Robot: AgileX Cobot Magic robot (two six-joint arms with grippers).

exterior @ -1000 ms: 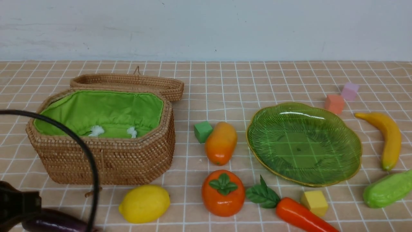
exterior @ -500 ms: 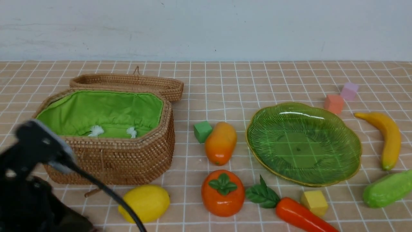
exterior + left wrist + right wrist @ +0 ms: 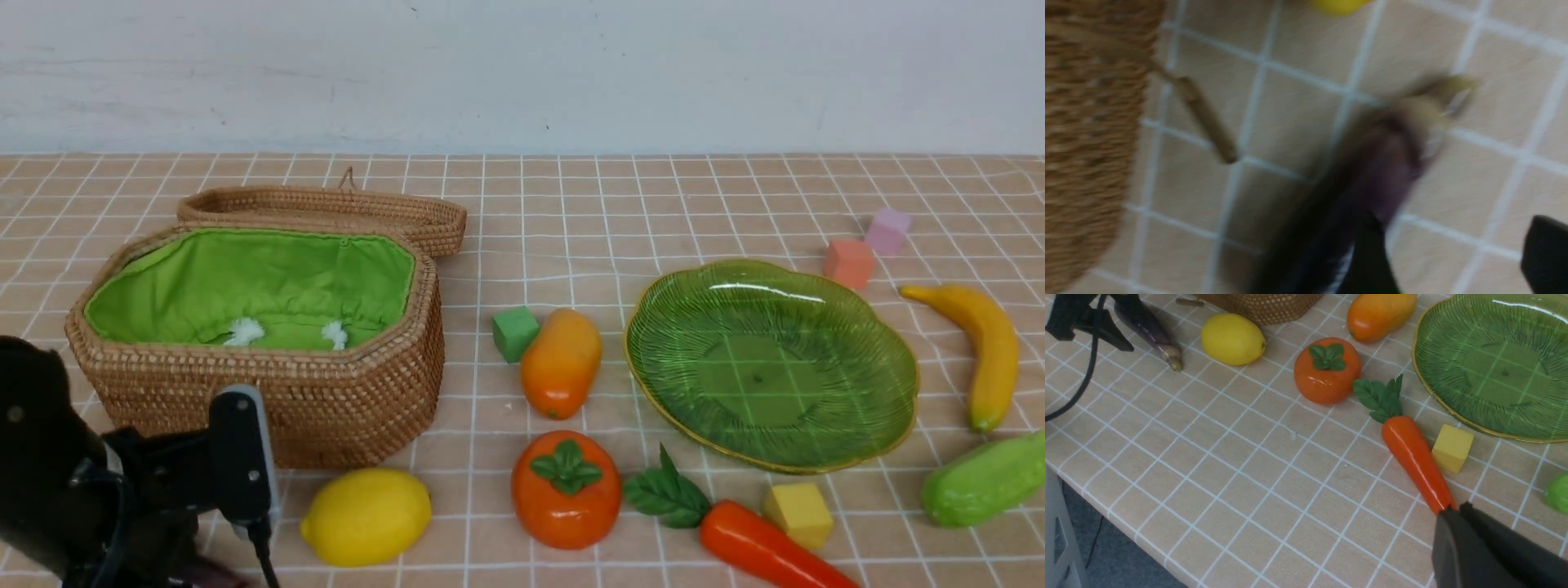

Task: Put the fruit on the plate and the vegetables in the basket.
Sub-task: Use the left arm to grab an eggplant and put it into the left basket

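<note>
The dark purple eggplant [image 3: 1388,171] lies on the checked cloth in front of the basket [image 3: 261,392]. My left gripper [image 3: 1453,253] stands open over it, one finger [image 3: 1367,261] against the eggplant, bare cloth between the jaws. The right wrist view shows the eggplant [image 3: 1149,328] flat on the table. My right gripper [image 3: 1453,510] is shut, its tips over the pointed end of the carrot [image 3: 1412,457]. The lemon [image 3: 366,516] lies in front of the basket, the persimmon [image 3: 566,490] and mango [image 3: 562,361] between the basket and the green plate [image 3: 767,359]. The banana [image 3: 988,351] and light green gourd [image 3: 984,482] lie right of it.
The basket's lid [image 3: 326,208] hangs open behind it and a wooden toggle [image 3: 1208,118] dangles in front. Foam cubes are scattered about: green [image 3: 514,332], yellow [image 3: 798,513], coral [image 3: 849,261], pink [image 3: 887,231]. The table's near edge [image 3: 1106,490] drops off to the floor.
In the front view my left arm swung up in front of the basket, then sank back to the near left corner. It now covers the eggplant that showed there a second ago.
</note>
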